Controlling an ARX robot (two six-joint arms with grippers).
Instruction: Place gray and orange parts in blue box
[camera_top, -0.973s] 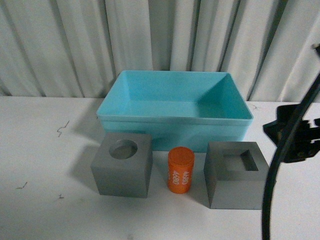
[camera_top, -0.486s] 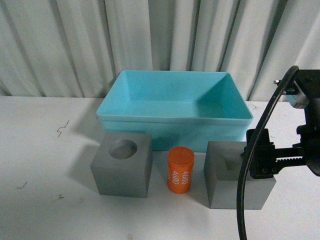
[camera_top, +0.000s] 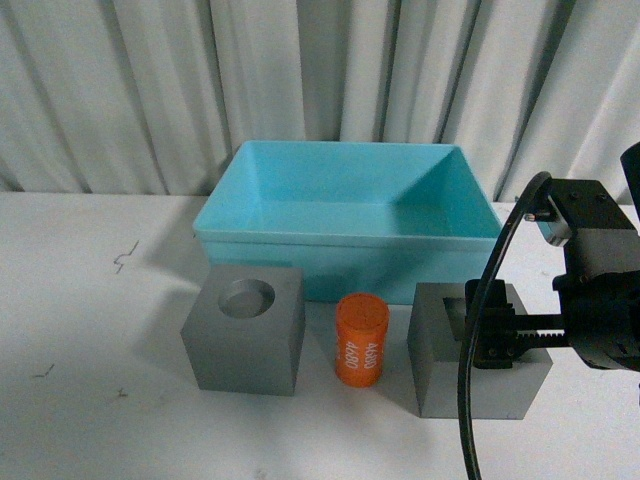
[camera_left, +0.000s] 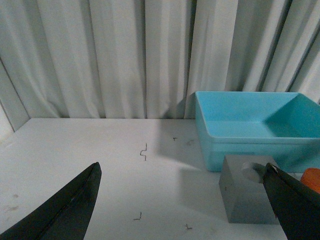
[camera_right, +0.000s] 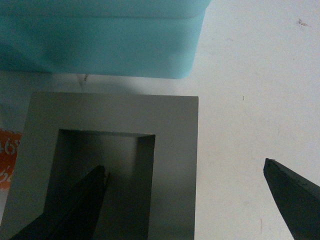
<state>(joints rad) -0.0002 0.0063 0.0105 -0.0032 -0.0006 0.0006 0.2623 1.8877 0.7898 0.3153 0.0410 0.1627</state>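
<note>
The right claw (camera_right: 183, 164) stands apart astride the 3 o'clock wall of the rectangular-hole gray cube (camera_top: 465, 378), one finger inside the hole. The left claw (camera_left: 181, 166), also apart, hangs over the counter (camera_left: 100, 145).

Right end effector (camera_top: 488, 335) low, jaws wide apart; left end effector (camera_left: 175, 215) equally wide open.

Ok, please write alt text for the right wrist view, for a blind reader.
The open right gripper straddles one wall of a gray cube with a rectangular hole: one finger is over the hole, the other over the white table beside the cube. The blue box stands just beyond, and an orange cylinder shows at the edge.
</note>
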